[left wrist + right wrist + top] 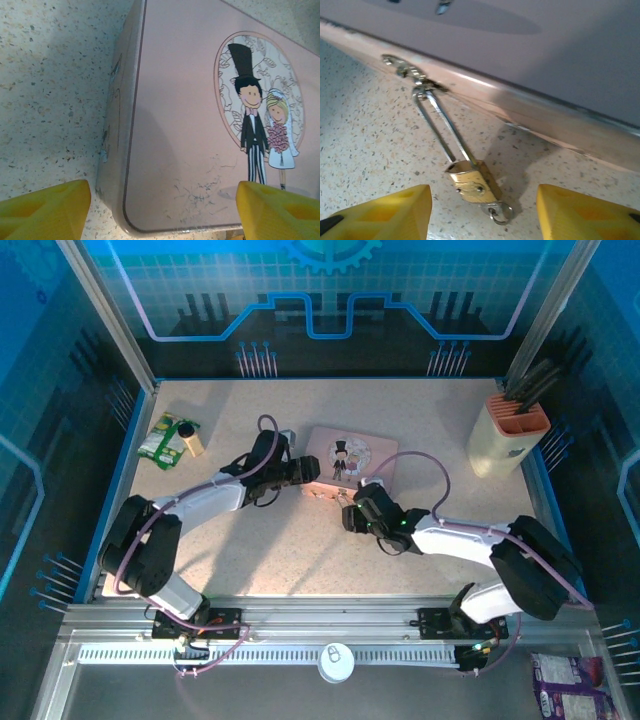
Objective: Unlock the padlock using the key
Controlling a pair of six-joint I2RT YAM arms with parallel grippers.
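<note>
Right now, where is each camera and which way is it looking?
Top camera: above and behind the arms, looking down at the table; both arms show, left hand and right hand by the pink tin.
Left wrist camera: on the left arm, facing the tin's lid; its yellow fingers show.
Right wrist camera: on the right arm, facing the padlock hooked to the tin; its yellow fingers show.
Shared: all three see the tin.
</note>
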